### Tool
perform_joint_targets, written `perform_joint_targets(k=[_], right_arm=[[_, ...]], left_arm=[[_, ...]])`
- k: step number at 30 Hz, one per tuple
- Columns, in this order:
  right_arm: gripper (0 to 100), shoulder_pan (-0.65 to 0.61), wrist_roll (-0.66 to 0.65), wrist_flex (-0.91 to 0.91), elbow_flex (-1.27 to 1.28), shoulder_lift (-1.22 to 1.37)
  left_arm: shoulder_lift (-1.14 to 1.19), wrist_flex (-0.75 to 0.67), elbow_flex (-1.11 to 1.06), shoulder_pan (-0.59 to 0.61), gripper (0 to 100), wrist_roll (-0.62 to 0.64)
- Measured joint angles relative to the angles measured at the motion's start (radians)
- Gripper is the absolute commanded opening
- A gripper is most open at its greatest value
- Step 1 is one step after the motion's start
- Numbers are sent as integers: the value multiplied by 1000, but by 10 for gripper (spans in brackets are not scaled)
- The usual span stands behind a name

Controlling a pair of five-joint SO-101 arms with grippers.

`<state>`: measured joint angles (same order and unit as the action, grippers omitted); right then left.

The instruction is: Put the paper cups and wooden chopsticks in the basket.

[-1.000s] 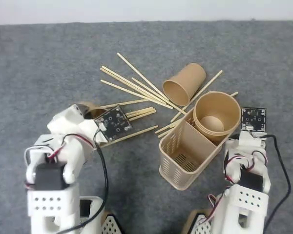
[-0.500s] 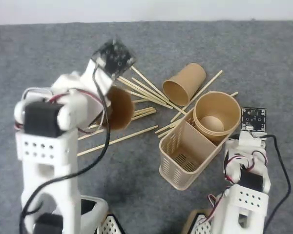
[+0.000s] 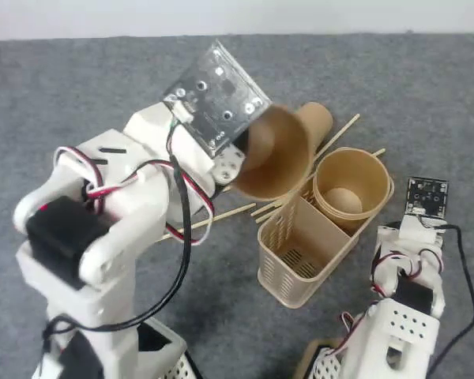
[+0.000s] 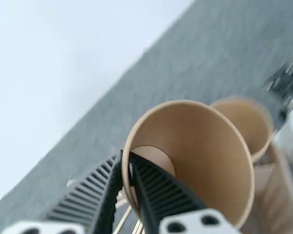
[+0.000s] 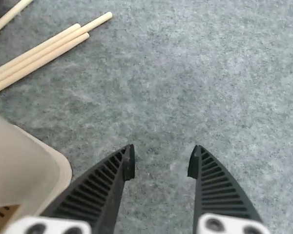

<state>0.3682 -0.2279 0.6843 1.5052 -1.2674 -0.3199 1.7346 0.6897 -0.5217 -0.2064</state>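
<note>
My left gripper is shut on the rim of a brown paper cup, one finger inside and one outside. The cup hangs tilted in the air, its mouth facing the basket. A second paper cup stands upright in the basket's far compartment. A third cup lies on its side behind the held one, mostly hidden. Wooden chopsticks lie scattered on the grey carpet beside the basket. My right gripper is open over bare carpet, just right of the basket's corner.
The basket's near compartment holds nothing. A few chopstick ends lie just beyond the right gripper. The right arm stands close to the basket's right side. Open carpet stretches to the far left and far right.
The left arm has lifted the paper cup off the carpet at the left and swung it up and rightward to beside the basket. The right arm shifted slightly to the right.
</note>
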Motion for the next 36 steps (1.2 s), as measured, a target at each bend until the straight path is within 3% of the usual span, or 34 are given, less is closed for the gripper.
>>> perform_joint_targets(k=[10, 15, 18, 28, 36], right_arm=[[177, 6, 0, 0, 0, 0], [74, 104, 52, 0, 0, 0], [69, 164, 106, -12, 0, 0], [69, 206, 135, -21, 0, 0], [69, 206, 135, -21, 0, 0]], left_arm=[[324, 0, 344, -166, 11, 196], [479, 0, 436, -201, 11, 229], [526, 0, 459, -233, 11, 236], [563, 0, 430, -253, 11, 376], [480, 0, 112, -236, 13, 408]])
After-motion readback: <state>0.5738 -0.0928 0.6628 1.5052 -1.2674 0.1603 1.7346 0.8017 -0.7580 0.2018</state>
